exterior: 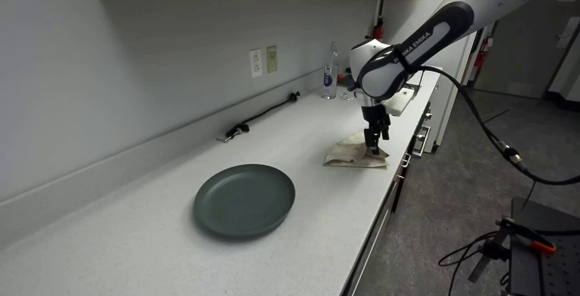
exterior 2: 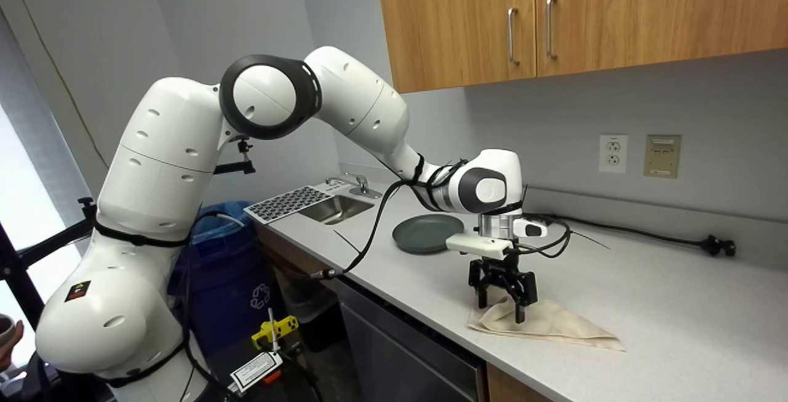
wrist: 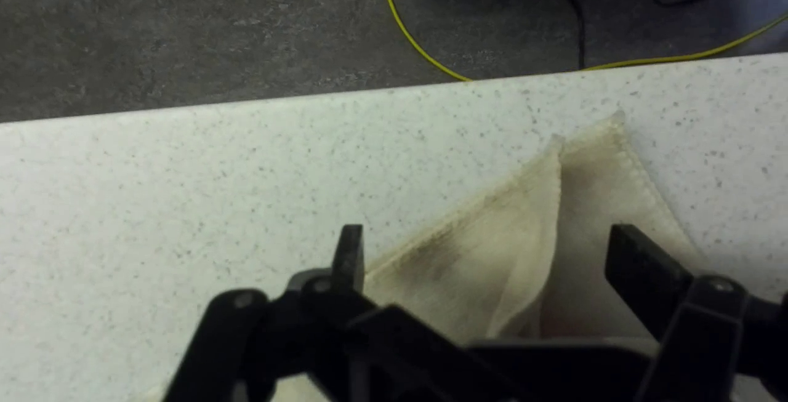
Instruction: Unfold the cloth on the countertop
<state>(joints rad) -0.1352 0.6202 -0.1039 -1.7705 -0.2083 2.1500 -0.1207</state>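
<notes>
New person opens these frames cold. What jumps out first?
Probably the white arm, bulky on the left of an exterior view and arching out to the countertop. Next, the round dark green plate, large in the foreground of an exterior view. Then the partly folded beige cloth, near the countertop's front edge under the open gripper.

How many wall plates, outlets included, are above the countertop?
2: a white outlet and, beside it, a beige wall plate, both below the wooden cabinets. The arm may hide others.
</notes>
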